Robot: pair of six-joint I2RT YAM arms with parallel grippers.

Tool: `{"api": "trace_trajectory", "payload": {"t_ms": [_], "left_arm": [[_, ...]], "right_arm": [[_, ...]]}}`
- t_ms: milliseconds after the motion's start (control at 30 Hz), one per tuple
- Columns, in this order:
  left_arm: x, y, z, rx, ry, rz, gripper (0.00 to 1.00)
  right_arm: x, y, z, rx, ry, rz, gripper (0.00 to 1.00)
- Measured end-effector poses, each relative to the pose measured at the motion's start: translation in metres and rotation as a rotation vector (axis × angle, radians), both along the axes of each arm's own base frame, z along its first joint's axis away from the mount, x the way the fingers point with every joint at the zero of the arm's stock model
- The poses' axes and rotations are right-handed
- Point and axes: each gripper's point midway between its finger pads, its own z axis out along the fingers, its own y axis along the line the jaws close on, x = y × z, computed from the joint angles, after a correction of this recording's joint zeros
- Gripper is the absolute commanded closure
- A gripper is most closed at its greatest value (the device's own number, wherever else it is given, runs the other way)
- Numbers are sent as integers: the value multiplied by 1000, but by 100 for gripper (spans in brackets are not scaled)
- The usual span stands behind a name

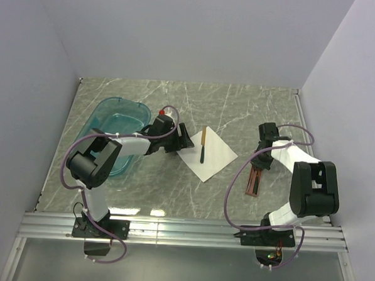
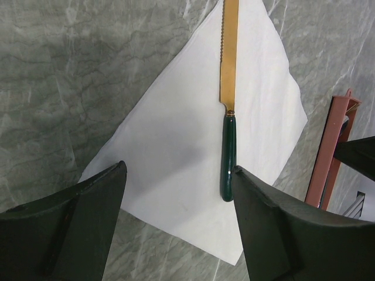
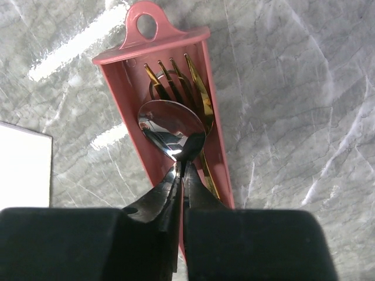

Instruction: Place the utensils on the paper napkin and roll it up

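Note:
The white paper napkin (image 1: 215,158) (image 2: 176,146) lies as a diamond mid-table. On it rests a knife (image 1: 203,146) (image 2: 229,88) with a gold blade and a dark green handle. My left gripper (image 1: 178,143) (image 2: 179,170) hovers open over the napkin's near-left corner, holding nothing. A silver spoon (image 3: 170,126) and a gold fork (image 3: 193,82) lie in the reddish tray (image 1: 256,182) (image 3: 126,88). My right gripper (image 1: 260,162) (image 3: 181,167) is shut on the spoon's neck, just behind the bowl. The spoon's handle is hidden by the fingers.
A translucent teal tub (image 1: 113,127) stands at the left, beside the left arm. The tray (image 2: 328,158) lies right of the napkin. A napkin corner (image 3: 23,170) shows at the left edge of the right wrist view. White walls enclose the marbled table.

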Motion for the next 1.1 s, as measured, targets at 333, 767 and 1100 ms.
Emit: {"api": "trace_trajectory", "payload": {"t_ms": [333, 767, 1100], "left_arm": [[0, 1, 3, -1, -3, 2, 21], [2, 2, 12, -8, -23, 10, 21], [-2, 5, 7, 1, -12, 12, 21]], "right_arm": [[0, 0, 4, -2, -5, 6, 93], [-7, 4, 16, 27, -42, -12, 83], [-16, 7, 2, 44, -5, -23, 79]]}}
